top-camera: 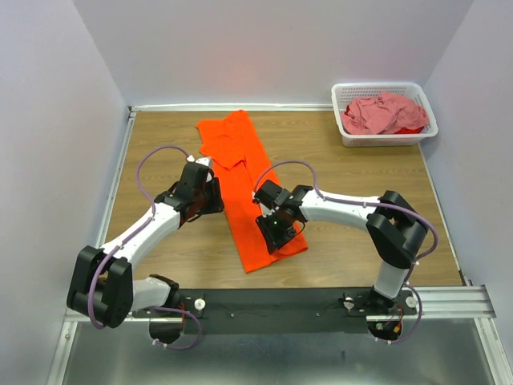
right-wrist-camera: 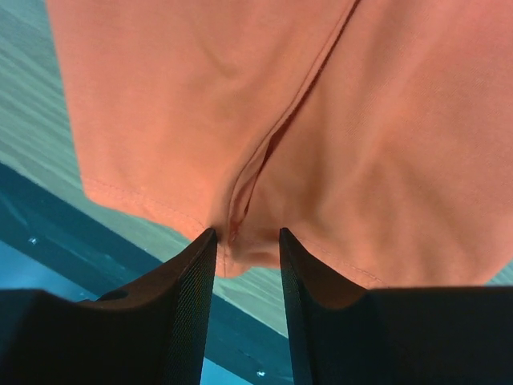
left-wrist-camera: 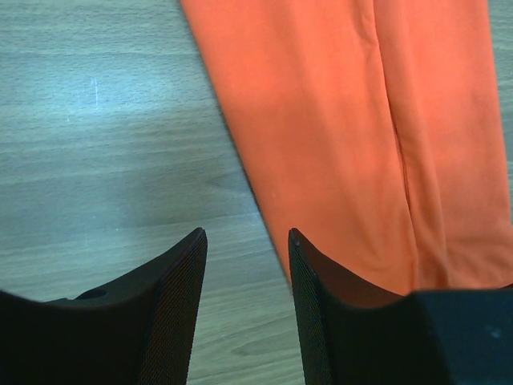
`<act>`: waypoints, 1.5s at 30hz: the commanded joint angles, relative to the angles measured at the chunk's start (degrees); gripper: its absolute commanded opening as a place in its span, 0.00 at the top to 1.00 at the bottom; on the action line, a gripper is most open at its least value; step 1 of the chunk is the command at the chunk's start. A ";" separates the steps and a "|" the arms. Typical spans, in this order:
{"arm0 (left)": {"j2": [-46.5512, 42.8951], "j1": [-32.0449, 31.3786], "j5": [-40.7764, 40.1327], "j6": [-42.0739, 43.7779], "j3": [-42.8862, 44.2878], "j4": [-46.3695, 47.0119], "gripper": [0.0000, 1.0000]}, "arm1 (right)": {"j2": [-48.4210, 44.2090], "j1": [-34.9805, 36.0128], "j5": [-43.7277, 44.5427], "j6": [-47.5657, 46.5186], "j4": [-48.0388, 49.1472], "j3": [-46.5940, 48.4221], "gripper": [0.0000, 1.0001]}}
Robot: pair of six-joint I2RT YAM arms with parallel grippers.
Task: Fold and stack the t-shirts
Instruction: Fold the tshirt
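Left end effector (left-wrist-camera: 244, 234): part open, nothing between the fingers, low over bare wood of the counter (top-camera: 353, 168), left of its middle. Right-hand finger just at the long left edge of the cloth; left-hand finger over wood alone.

Orange t-shirt (top-camera: 244, 172): flat on the middle of the counter, folded into a long narrow strip. Slanted from near the far edge down toward the near edge, wider at the far end with a flap laid over it. One lengthwise fold line along the strip. Lying between the two end effectors, close to both.

Right end effector (right-wrist-camera: 247, 233): parted, with a somewhat narrower gap, set at the near end of the strip on its right side. Hem puckered into a small fold right at the gap between the tips; contact with the pads not clear. Wood and the dark rail (right-wrist-camera: 80, 233) of the near edge just past the hem.

Pink t-shirt (top-camera: 377, 112): crumpled in the white lattice basket (top-camera: 383, 85) at the far right corner of the counter, well apart from both end effectors.
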 commanded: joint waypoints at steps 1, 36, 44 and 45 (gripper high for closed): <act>-0.85 -0.37 1.16 0.54 -0.40 1.48 0.47 | 1.76 1.06 3.35 1.62 0.46 0.70 0.56; 2.50 -1.07 4.50 0.02 -1.45 2.98 0.48 | -2.02 1.15 0.98 -1.63 -8.59 2.10 0.97; 1.62 -1.95 5.29 -1.21 -2.60 2.36 0.47 | -0.53 1.59 -1.22 -2.95 -8.77 1.84 0.96; 1.44 -2.56 5.29 -1.30 -2.77 2.36 0.47 | -0.09 1.76 -1.22 -2.95 -8.50 1.84 0.93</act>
